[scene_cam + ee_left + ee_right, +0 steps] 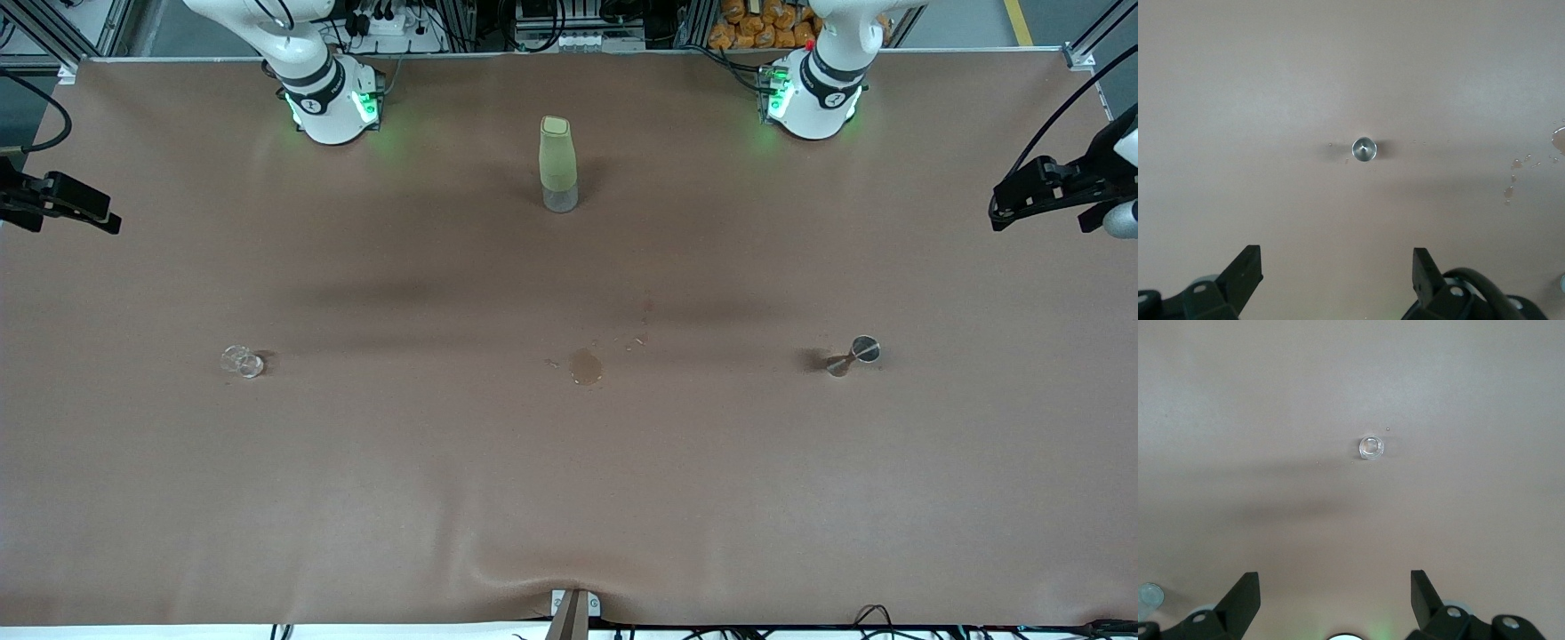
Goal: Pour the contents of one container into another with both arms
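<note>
The tiny clear glass cup stands toward the right arm's end of the table. From high above, my right gripper looks down on the cup, fingers wide open and empty. The silvery hourglass jigger stands upright toward the left arm's end. My left gripper hangs high over the table near the jigger, also open with nothing between its fingers. The two white arm bases and lower links show in the front view; both hands are at the side edges of that view.
A tall pale yellow-green bottle stands mid-table between the two bases. A small wet puddle with stray drops lies between cup and jigger. My black grippers stick in at both table ends.
</note>
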Robot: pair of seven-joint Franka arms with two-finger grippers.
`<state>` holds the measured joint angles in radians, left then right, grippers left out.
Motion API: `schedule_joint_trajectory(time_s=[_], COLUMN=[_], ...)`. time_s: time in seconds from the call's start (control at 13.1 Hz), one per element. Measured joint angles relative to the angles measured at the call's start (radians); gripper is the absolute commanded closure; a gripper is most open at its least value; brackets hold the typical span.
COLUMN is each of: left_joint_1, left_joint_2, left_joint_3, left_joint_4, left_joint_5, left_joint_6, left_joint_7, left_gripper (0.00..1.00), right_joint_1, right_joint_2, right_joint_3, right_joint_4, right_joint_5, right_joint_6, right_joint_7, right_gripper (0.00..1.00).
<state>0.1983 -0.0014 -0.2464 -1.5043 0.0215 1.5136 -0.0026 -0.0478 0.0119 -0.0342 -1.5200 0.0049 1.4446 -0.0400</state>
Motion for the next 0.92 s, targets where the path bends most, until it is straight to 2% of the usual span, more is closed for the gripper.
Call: schedule_joint_trajectory(time_s=[0.31, 0.54, 0.77, 0.92], left_joint_1=[0.0, 0.003, 0.09, 0.177], left_joint_2=[0.001, 0.001, 0.002, 0.009], left_joint_3=[-0.001, 0.0, 0.005, 0.011], left_joint_4=[-0.037, -0.056, -0.116, -0.214], left_joint_5=[-0.055, -0.094, -0.28, -0.373], left_joint_6=[0.004, 0.026, 0.03, 0.091], left_joint_7=[0.005, 0.122, 0.332, 0.529], left_gripper=[0.0, 0.0, 0.0, 0.0], right_joint_1=[0.0, 0.0, 0.0, -0.001], right_joint_2=[-0.004, -0.043, -0.101, -0.14], right_joint_3=[-0.001, -0.014, -0.042, -0.068], right_joint_4=[-0.002, -0.036, -0.081, -0.116], right_joint_5=[0.0, 0.0, -0.001, -0.004], right_joint_6=[-0.007, -0.017, -0.018, -0.018], right_joint_7=[-0.001, -0.028, -0.205, -0.391], right_gripper=[0.0, 0.0, 0.0, 0.0])
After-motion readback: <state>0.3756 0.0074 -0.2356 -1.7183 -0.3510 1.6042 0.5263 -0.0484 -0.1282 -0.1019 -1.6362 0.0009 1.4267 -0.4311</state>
